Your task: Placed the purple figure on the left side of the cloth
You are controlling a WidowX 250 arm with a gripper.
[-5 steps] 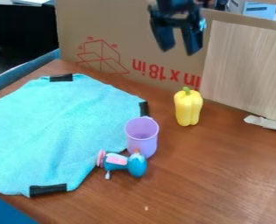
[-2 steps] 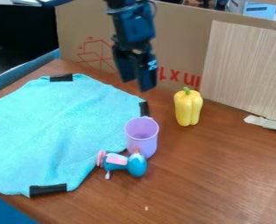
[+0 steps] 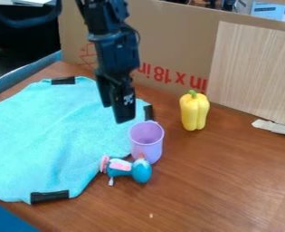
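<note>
At the left, a turquoise cloth [image 3: 48, 131] lies spread on the brown bench [image 3: 217, 190], with dark bands [image 3: 49, 196] at several places along its edge. Behind it stands a cardboard sheet [image 3: 174, 50] with red print. Next comes the black arm [image 3: 115, 54], reaching down from the top edge, its pincer [image 3: 115, 111] pointing downward over the upper right part of the cloth. The pincer is released: its two fingers stand apart, with a narrow strip of turquoise visible between them, and they hold nothing. They appear to hang above the cloth, though whether the tips touch it I cannot tell. Lower down, a small teal-and-pink figure [image 3: 129, 170] lies on its side by the cloth's lower right edge, its pink end to the left and its rounded teal end on the bench. Just above its right end, a purple cup [image 3: 146, 147] stands upright beside the cloth, mouth up. Farther right, a yellow toy pepper [image 3: 194, 112] stands on end, green stem up, before a pale wood-grain panel [image 3: 253, 72]. Near the right edge lies a whitish strip [image 3: 274, 127].
</note>
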